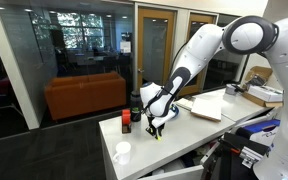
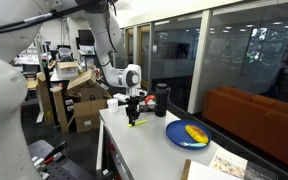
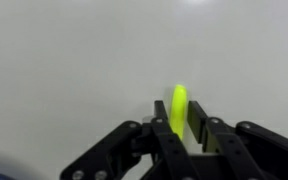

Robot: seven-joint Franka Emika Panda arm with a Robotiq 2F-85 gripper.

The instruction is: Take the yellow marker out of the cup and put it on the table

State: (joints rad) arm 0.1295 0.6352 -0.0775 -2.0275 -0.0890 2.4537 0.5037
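In the wrist view the yellow marker [image 3: 178, 108] sits between the two black fingers of my gripper [image 3: 180, 125], which are closed to about its width. The white table [image 3: 74, 60] lies right below. In both exterior views the gripper [image 1: 156, 124] [image 2: 134, 112] is low over the table [image 1: 184, 125] [image 2: 134, 155], and the marker [image 1: 156, 133] [image 2: 136, 122] is at or just above the top. The small white cup [image 1: 122, 152] stands apart, near the table's end. It also shows in the second exterior view.
A dark bottle [image 1: 136, 102] [image 2: 162, 98] and a red-orange item [image 1: 126, 119] stand close to the gripper. A blue plate [image 2: 187, 134] holds a rounder yellow object. Papers [image 1: 206, 106] lie further along the table. Boxes [image 2: 84, 100] and shelves stand beyond the table's end.
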